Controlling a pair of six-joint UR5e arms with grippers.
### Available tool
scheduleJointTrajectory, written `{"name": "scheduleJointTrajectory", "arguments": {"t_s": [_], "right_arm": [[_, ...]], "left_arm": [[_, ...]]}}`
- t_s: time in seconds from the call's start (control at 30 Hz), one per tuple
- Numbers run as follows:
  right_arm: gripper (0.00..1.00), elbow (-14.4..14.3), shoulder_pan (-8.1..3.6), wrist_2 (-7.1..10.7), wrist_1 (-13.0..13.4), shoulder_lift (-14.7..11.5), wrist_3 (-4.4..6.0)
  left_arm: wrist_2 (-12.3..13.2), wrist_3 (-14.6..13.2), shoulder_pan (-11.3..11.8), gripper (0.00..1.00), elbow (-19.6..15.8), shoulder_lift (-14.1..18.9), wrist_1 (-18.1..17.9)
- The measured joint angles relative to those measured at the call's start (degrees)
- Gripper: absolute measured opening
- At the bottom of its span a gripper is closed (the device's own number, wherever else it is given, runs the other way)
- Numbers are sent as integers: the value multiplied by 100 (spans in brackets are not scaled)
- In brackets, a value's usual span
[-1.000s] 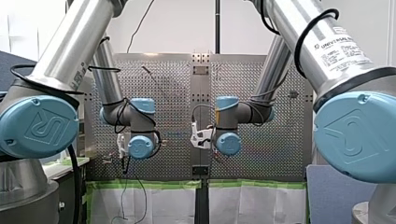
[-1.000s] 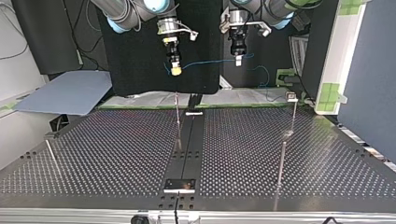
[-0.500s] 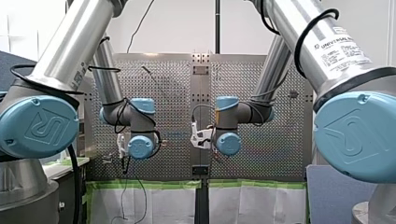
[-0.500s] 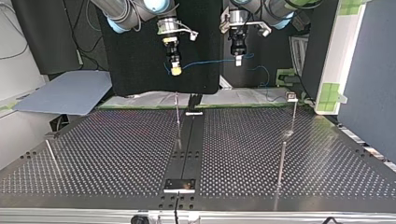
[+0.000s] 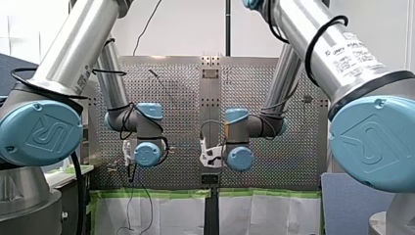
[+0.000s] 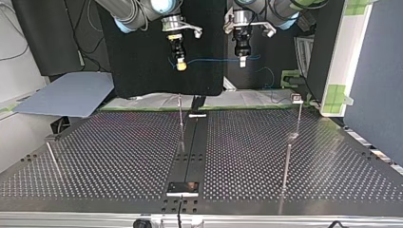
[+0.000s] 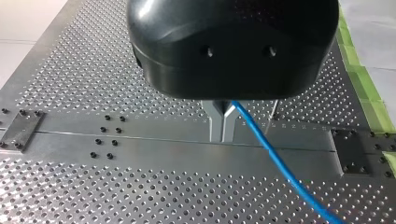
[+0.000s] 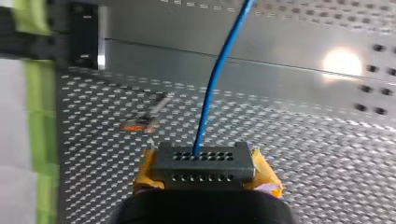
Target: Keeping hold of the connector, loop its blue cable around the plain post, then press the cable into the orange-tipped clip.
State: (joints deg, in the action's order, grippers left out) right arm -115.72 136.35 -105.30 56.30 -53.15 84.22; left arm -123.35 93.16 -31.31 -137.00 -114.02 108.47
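Observation:
Between my right gripper's (image 8: pixel 204 181) yellow pads (image 8: pixel 266 179) sits a dark grey connector (image 8: pixel 203 161), held shut. Its blue cable (image 8: pixel 215 79) runs out ahead over the perforated plate. My left gripper (image 7: pixel 223 136), black with metal fingers, is shut on the same cable (image 7: pixel 280 163). In the top view both hang high behind the table: the right gripper (image 6: pixel 179 65) at left, the left gripper (image 6: pixel 242 61) at right, the cable (image 6: pixel 214 60) stretched almost level between them. A small orange-tipped clip (image 8: pixel 139 124) lies on the plate ahead of the right gripper.
Thin metal posts stand on the table (image 6: pixel 119 161): one near the middle (image 6: pixel 181 121), two at the top view's right (image 6: pixel 298 118) (image 6: pixel 285 171), one leaning at its left (image 6: pixel 51 159). A dark centre strip (image 6: pixel 190 152) runs down the table. Green tape (image 7: pixel 362 70) runs along the table's far edge.
In the top view my right gripper has moved farther off and shifted slightly right, and the cable's slack has pulled straight. My left arm has not moved.

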Motion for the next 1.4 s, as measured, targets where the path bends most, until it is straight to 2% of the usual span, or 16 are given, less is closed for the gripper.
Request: {"name": "scheduleJointTrajectory", "arguments": {"t_s": [0.43,0.6,0.8,1.3,1.4], "right_arm": [[0,0,2,0,-22,88,0],[0,0,2,-1,-21,89,0],[0,0,2,0,-22,89,0],[0,-1,3,1,-23,88,1],[0,-3,59,45,-77,34,56]], "left_arm": [[-17,-6,-18,0,-18,-17,16],[-187,-16,-233,0,-178,-156,182],[-242,-17,-518,0,-225,-191,234],[-239,-9,-573,0,-227,-184,229],[-228,73,-614,0,-193,-104,203]]}}
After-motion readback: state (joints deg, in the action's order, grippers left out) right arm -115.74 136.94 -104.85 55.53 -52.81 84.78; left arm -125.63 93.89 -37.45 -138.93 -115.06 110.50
